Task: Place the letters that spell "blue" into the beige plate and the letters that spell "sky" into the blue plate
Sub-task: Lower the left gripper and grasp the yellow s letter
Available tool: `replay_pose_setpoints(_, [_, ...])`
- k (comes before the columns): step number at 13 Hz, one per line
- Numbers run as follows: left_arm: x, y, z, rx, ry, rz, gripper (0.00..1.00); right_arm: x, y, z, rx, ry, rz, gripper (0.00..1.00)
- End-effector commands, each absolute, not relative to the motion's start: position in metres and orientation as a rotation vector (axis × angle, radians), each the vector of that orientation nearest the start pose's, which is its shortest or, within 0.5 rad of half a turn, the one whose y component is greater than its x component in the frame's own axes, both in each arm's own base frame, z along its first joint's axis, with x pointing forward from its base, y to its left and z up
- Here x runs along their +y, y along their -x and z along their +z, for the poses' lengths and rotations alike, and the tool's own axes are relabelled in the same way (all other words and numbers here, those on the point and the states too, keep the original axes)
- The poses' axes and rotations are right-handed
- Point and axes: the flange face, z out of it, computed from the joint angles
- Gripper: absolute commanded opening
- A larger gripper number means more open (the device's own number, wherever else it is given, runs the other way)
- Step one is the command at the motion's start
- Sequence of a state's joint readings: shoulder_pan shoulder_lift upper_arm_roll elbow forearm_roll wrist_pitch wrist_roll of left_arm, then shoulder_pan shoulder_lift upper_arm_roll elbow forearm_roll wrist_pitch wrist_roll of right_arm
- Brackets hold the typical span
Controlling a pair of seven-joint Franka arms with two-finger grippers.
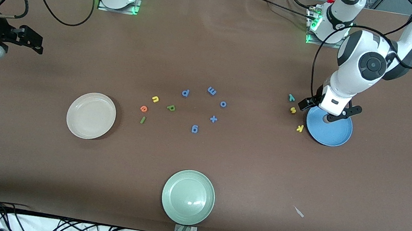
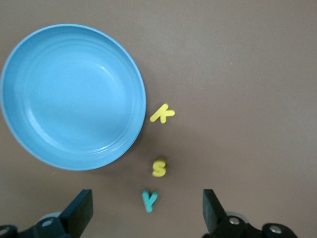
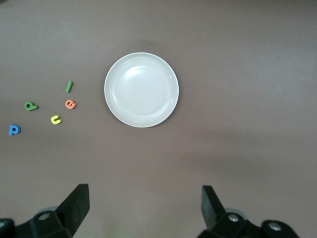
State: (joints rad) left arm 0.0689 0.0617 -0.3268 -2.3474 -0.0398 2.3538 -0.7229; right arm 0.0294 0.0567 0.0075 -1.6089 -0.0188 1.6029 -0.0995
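Note:
The teal y (image 2: 149, 200), yellow s (image 2: 159, 167) and yellow k (image 2: 162, 113) lie in a row on the table beside the blue plate (image 2: 74, 99), which holds nothing. My left gripper (image 2: 147, 206) hangs open above the y, one finger on each side of it. The beige plate (image 3: 141, 89) holds nothing. Beside it lie the dark green l (image 3: 69, 87), orange e (image 3: 70, 104), yellow u (image 3: 56, 119) and light green b (image 3: 30, 106). My right gripper (image 3: 144, 203) waits open high over the right arm's end of the table (image 1: 33, 42).
Several all-blue letters (image 1: 212, 90) lie scattered mid-table between the two groups. A pale green plate (image 1: 188, 197) sits near the table's front edge. A small pale scrap (image 1: 299, 211) lies nearer the camera than the blue plate (image 1: 332, 135).

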Motion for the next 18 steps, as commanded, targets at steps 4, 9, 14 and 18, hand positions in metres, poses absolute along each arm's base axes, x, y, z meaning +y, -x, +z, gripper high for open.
replay_pose_setpoints(4, [-0.153,-0.481,0.253,-0.871,3.066,0.147,0.89,0.019,-0.572,0.575,-0.23,3.137,0.109,1.0])
replay_pose_setpoints(9, [-0.158,-0.476,0.214,-0.806,3.004,0.127,0.86,0.019,-0.573,0.576,-0.232,3.137,0.107,1.0])
replay_pose_setpoints(14, [-0.167,-0.471,0.187,-0.779,2.916,0.056,0.81,0.019,-0.575,0.572,-0.232,3.137,0.111,1.0])
replay_pose_setpoints(18, [-0.157,-0.474,0.176,-0.801,2.932,0.067,0.71,0.018,-0.575,0.571,-0.232,3.137,0.119,1.0])
